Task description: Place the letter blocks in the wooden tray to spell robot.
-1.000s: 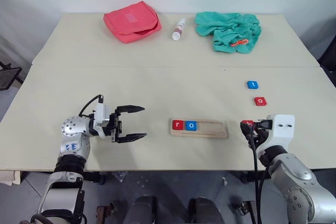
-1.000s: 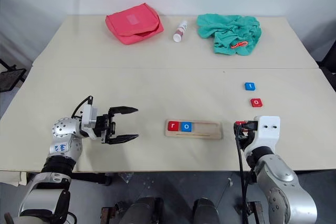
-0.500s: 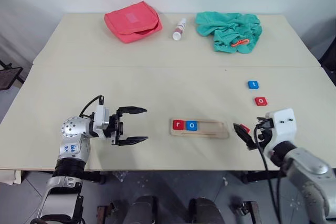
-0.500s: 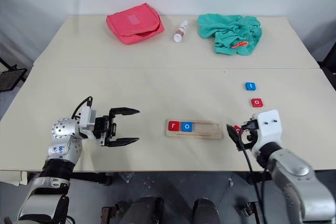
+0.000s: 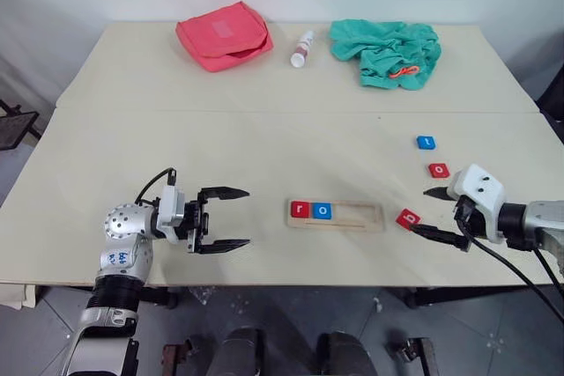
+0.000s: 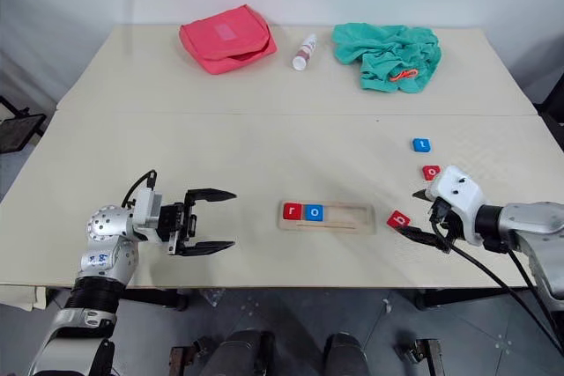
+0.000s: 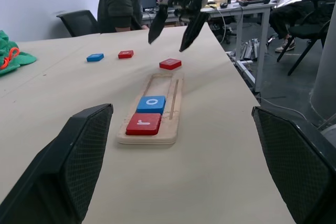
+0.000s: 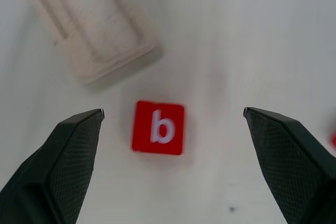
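A: Since a second ago the right gripper (image 5: 443, 216) swung out from over the red b block (image 5: 408, 218) and let go; back then its fingers were closed down at that block, now the jaws are spread wide with nothing in them.

B: Where's the b sit vs the jaws?

A: Flat on the table (image 5: 264, 143), just ahead of the fingertips, roughly centred between them in the right wrist view. Not touching either finger. Wooden tray (image 5: 334, 215) end is just past the block, further along the line the jaws point.

B: Why dropped there?

A: My guess: staged beside the tray's empty end so it can be re-grasped squarer, b goes third. Tray has the red r (image 5: 300, 210) and blue o (image 5: 322, 210) seated at its left end, rest of the groove free.

B: Others?

A: Blue t (image 5: 426, 142) and red o (image 5: 439, 170) loose on the table, beyond the right gripper's far finger, apart from each other.

B: Left side?

A: Left gripper (image 5: 227, 217) jaws wide apart, empty, pointing at the tray's r end with a gap between. Looks parked, maybe ready to steady the tray.

B: Clutter?

A: Pink pouch (image 5: 222, 34), small bottle (image 5: 300, 48), green cloth (image 5: 386, 52) at the far edge, out of play.
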Tool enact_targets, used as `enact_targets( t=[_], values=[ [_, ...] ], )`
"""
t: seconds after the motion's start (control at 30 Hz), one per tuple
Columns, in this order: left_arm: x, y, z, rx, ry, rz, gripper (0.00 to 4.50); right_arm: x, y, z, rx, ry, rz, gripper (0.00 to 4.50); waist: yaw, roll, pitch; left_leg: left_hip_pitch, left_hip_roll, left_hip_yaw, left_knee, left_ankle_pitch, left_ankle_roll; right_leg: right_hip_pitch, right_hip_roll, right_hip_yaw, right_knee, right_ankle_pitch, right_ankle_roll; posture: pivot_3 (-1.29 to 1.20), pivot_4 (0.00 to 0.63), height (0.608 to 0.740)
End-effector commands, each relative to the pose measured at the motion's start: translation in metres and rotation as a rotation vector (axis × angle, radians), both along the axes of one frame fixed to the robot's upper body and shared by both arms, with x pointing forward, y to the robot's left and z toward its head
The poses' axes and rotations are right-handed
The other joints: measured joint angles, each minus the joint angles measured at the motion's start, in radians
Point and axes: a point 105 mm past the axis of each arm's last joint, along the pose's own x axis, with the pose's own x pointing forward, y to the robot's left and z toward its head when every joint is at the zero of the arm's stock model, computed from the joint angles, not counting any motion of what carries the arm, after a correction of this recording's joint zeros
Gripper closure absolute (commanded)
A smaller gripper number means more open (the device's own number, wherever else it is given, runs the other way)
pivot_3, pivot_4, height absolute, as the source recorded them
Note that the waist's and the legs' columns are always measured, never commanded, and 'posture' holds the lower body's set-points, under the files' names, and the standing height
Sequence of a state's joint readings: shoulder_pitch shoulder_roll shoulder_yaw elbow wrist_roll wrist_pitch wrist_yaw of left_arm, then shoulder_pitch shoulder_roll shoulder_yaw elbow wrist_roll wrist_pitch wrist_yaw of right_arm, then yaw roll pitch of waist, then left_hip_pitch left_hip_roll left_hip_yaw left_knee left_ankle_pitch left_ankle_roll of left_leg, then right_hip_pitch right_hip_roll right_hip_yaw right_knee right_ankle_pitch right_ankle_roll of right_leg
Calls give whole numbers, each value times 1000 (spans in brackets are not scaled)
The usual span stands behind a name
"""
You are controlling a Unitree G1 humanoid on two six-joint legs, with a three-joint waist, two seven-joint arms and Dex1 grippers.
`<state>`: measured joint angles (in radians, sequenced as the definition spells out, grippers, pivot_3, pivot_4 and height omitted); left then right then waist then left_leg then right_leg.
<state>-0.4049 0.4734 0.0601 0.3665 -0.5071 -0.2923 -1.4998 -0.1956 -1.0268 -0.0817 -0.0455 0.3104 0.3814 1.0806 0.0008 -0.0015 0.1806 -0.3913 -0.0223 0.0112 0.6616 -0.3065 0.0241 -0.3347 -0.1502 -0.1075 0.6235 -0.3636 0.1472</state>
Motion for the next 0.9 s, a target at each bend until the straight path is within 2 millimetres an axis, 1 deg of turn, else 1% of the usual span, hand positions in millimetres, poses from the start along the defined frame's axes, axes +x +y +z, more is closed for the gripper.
enact_targets(
  t=[0.03,0.13,0.23,0.33,0.4,0.67,0.9],
  values=[
    [-5,0,6,-16,-37,-12,0,5,-7,13,-91,-28,90,48,-1,0,0,0,0,0,0,0,0,0,0,0,0,0,0,0,150,740],
    [-7,-1,7,-22,-38,-4,0,13,-15,16,-155,-50,123,48,-1,0,0,0,0,0,1,0,0,0,0,0,-1,0,0,0,150,740],
    [-9,0,6,-23,-36,4,0,16,-20,15,-189,-49,139,48,2,0,0,0,0,-1,1,0,0,1,0,-1,-1,0,0,0,150,740],
    [-13,0,4,-30,-29,21,0,22,-29,10,-263,-51,168,48,-2,0,0,0,0,-1,1,0,0,2,0,-2,-2,0,0,0,150,740],
    [-15,-1,3,-35,-25,27,0,23,-31,5,-284,-34,196,48,-2,0,0,0,1,-1,1,0,0,3,0,-2,-2,0,0,0,150,740],
    [-18,-1,3,-38,-19,38,0,34,-25,-4,-308,-31,250,48,-2,0,0,0,1,-1,2,0,0,4,0,-3,-3,0,0,0,150,740],
    [-18,-1,4,-41,-20,50,0,39,-4,-3,-242,-44,291,48,-2,0,0,1,1,-2,2,0,0,5,1,-3,-3,0,0,0,150,740]
  ],
)
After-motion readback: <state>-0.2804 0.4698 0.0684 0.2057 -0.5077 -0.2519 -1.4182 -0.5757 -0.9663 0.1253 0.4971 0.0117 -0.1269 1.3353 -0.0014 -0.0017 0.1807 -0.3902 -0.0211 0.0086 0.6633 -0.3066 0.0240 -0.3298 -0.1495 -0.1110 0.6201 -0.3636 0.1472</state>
